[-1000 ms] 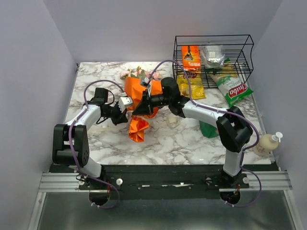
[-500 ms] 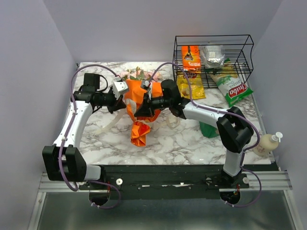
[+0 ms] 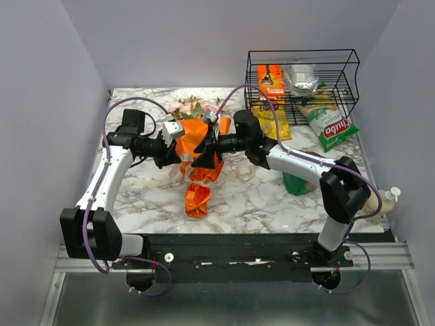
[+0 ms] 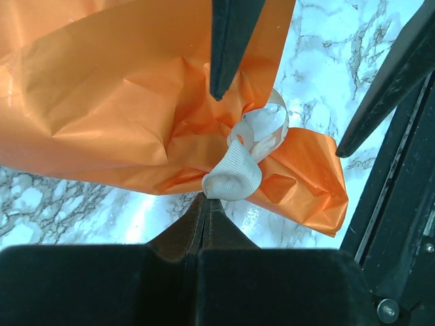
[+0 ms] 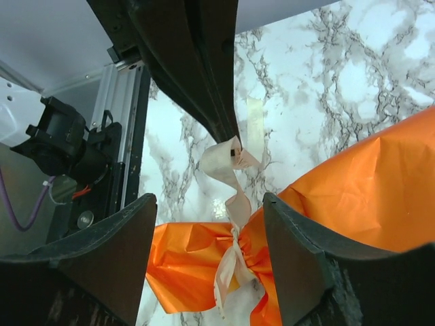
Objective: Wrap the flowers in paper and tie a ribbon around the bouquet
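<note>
Looking down from the overhead camera, I see the bouquet (image 3: 199, 159) lying in the middle of the marble table (image 3: 272, 197). The flowers (image 3: 192, 106), pale pink and cream with green leaves, point toward the back wall. The orange paper (image 3: 197, 197) narrows to a waist, then flares into a crumpled tail toward the arm bases.

Both arms meet at that waist, one from each side. The left gripper (image 4: 206, 202) is pinched closed on the ribbon (image 4: 234, 175). In its wrist view a cream loop comes out right at the closed fingertips and runs back to a bunched crossing against the paper. I judge that the left arm is holding this end out to the side, so the wrap around the waist stays snug and the paper cannot spring open.

The right gripper (image 5: 207, 204) has its jaws spread wide and holds nothing. Its two dark fingers (image 5: 102, 265) stand either side of the tied waist, with a twisted strand of ribbon rising between them up to the left gripper's tips. That placement would suit taking a fresh grip on the ribbon, though I cannot tell whether the knot is finished.

A wire basket (image 3: 302, 53) of snack packets stands at the far right, well apart.
</note>
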